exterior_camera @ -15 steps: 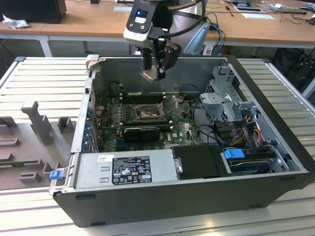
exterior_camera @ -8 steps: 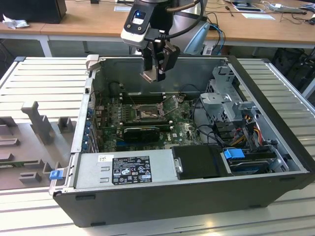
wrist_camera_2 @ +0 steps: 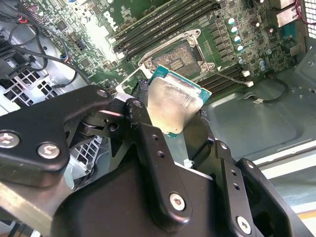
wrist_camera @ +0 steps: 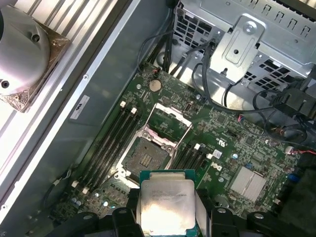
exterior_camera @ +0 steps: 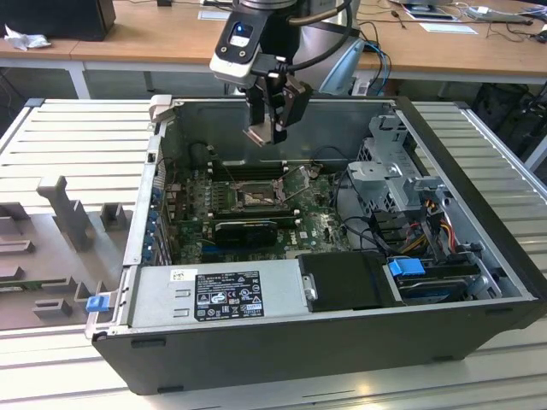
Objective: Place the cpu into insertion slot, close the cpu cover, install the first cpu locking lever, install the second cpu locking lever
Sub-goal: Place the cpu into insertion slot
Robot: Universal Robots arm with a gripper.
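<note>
My gripper hangs over the open computer case, shut on the cpu, a flat square chip with a silvery face and a green edge. In both wrist views the cpu sits between the black fingers. The insertion slot lies bare on the motherboard, below and a little ahead of the chip. The cpu cover is swung open, standing at the slot's edge nearest the drive cage. A thin lever sticks out beside the slot.
Long black memory slots flank the socket on both sides. A metal drive cage with loose cables stands on the exterior view's right. The power supply fills the case's near side, and a black module lies just before the socket.
</note>
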